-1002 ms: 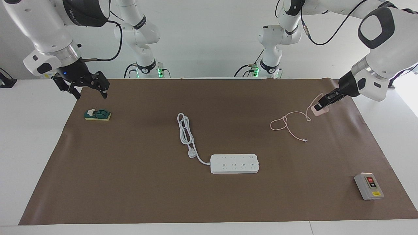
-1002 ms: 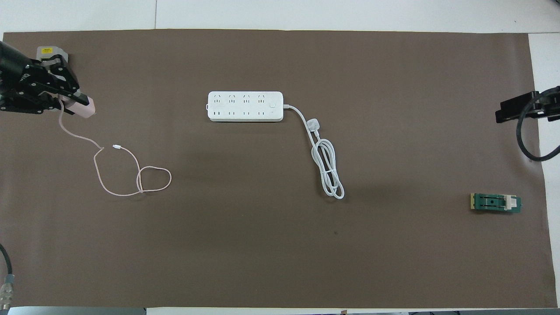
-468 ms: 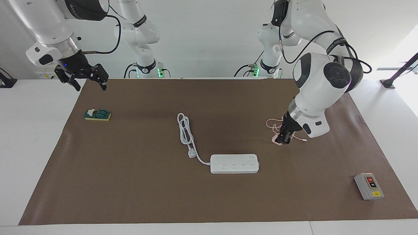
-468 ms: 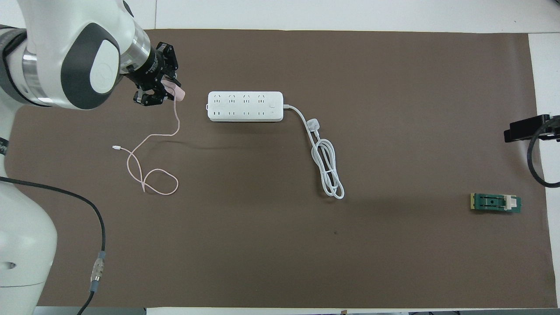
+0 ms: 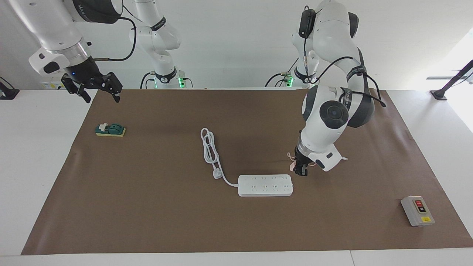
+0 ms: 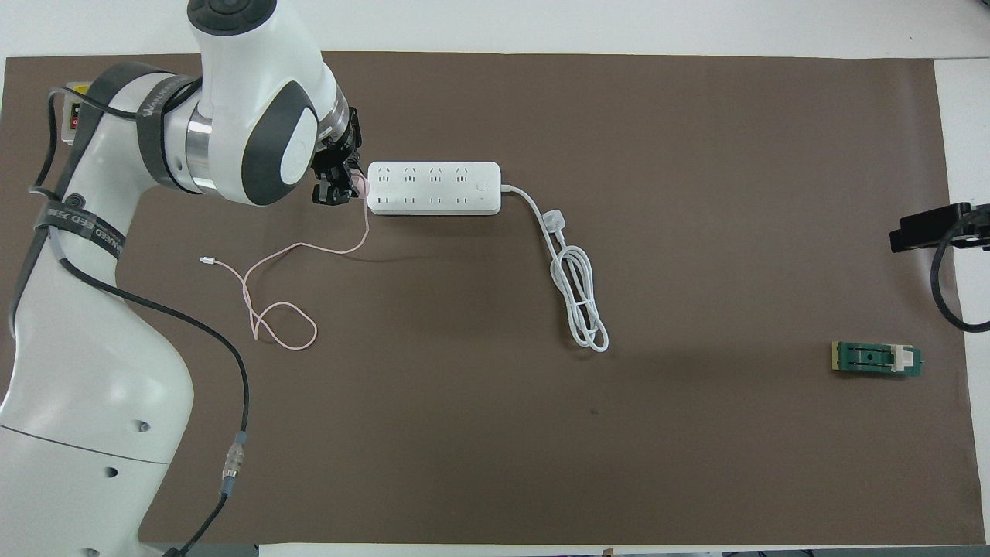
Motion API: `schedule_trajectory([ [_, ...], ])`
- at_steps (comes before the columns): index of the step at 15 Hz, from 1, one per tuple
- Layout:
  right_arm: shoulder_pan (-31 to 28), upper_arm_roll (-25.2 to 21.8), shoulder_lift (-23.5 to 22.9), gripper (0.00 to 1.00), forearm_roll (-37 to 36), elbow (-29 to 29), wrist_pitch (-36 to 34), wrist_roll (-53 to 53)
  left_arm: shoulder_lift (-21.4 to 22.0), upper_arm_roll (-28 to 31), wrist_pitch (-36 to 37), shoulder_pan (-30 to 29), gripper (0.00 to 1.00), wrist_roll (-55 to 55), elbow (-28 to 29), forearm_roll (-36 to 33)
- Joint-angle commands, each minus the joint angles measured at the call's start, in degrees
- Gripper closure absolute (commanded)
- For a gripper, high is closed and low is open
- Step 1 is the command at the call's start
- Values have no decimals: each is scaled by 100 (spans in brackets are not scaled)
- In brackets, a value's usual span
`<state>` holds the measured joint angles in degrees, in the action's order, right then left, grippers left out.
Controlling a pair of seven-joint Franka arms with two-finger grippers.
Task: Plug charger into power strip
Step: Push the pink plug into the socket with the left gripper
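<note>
My left gripper [image 5: 300, 170] pinches the little pink charger [image 5: 294, 167] over the mat, just beside the power strip [image 5: 265, 185]. It seems light and hard. Its floppy cable [image 6: 302, 255] drags. My right gripper [image 5: 98, 92] waits, spread open.

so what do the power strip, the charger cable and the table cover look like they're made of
Power strip: hard white plastic by the look of it, smooth moulded casing with crisp edges and a slight sheen.

Charger cable: probably soft rubbery or PVC sheathing, pale pink; it lies in loose limp loops.

Table cover: matte brown sheet, likely soft vinyl or imitation leather; it shows faint creases and no glare.
</note>
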<state>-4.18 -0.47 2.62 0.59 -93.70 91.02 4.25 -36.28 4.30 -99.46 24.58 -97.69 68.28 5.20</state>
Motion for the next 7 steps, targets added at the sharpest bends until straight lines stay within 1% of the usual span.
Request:
schedule_trajectory([
  [1, -66, 64, 72, 0, 11, -87, -5, 85, -116, 54, -344, 117, 100, -661, -87, -89],
  [3, -74, 64, 72, 0, 20, -78, -31, 94, -186, 54, -425, 169, 100, -698, -78, -98],
  [7, -74, 64, 72, 0, 55, -69, -102, 103, -187, 71, -416, 187, 100, -812, -35, -142],
])
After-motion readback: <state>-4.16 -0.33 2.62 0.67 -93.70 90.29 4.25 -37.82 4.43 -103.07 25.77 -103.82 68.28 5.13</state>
